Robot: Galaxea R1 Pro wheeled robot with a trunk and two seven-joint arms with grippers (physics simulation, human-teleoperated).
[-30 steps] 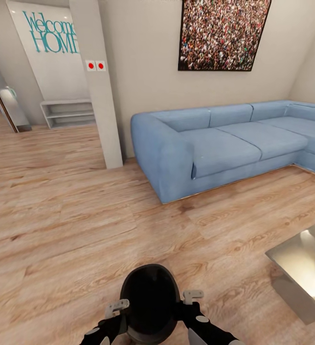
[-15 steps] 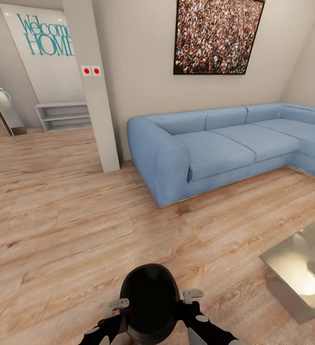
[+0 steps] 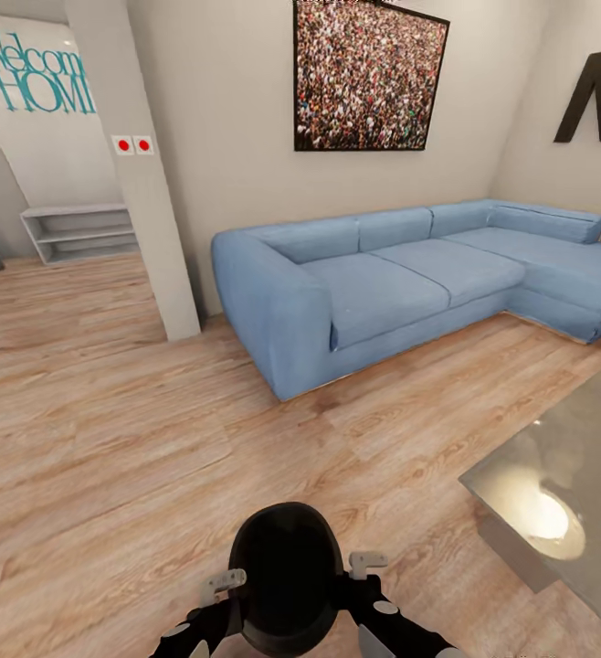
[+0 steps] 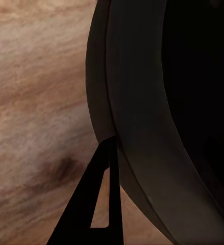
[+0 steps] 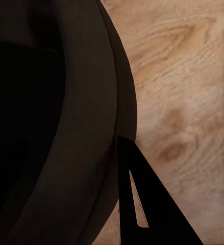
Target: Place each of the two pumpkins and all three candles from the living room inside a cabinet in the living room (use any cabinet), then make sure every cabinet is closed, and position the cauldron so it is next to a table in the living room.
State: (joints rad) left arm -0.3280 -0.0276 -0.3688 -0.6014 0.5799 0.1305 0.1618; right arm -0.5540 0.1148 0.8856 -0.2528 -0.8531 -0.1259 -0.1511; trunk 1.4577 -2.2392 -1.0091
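Observation:
The black-grey cauldron (image 3: 287, 571) hangs low in front of me over the wood floor, held between both arms. My left gripper (image 3: 225, 582) is shut on its left rim and my right gripper (image 3: 366, 562) is shut on its right rim. In the left wrist view one dark finger (image 4: 99, 204) lies against the outside of the cauldron wall (image 4: 157, 102). In the right wrist view a finger (image 5: 142, 204) does the same against the cauldron (image 5: 55, 127); the inner fingers are hidden. The glossy grey table (image 3: 565, 475) stands at the right, a short way from the cauldron.
A blue corner sofa (image 3: 374, 283) runs along the far wall under a framed picture (image 3: 369, 78). A white pillar (image 3: 141, 183) stands at the left, with low white shelves (image 3: 81, 233) behind it. Wood floor (image 3: 136, 439) stretches ahead and to the left.
The whole view has swung to the right, so sofa and pillar sit further left and more of the table shows. The cauldron stays held between both grippers.

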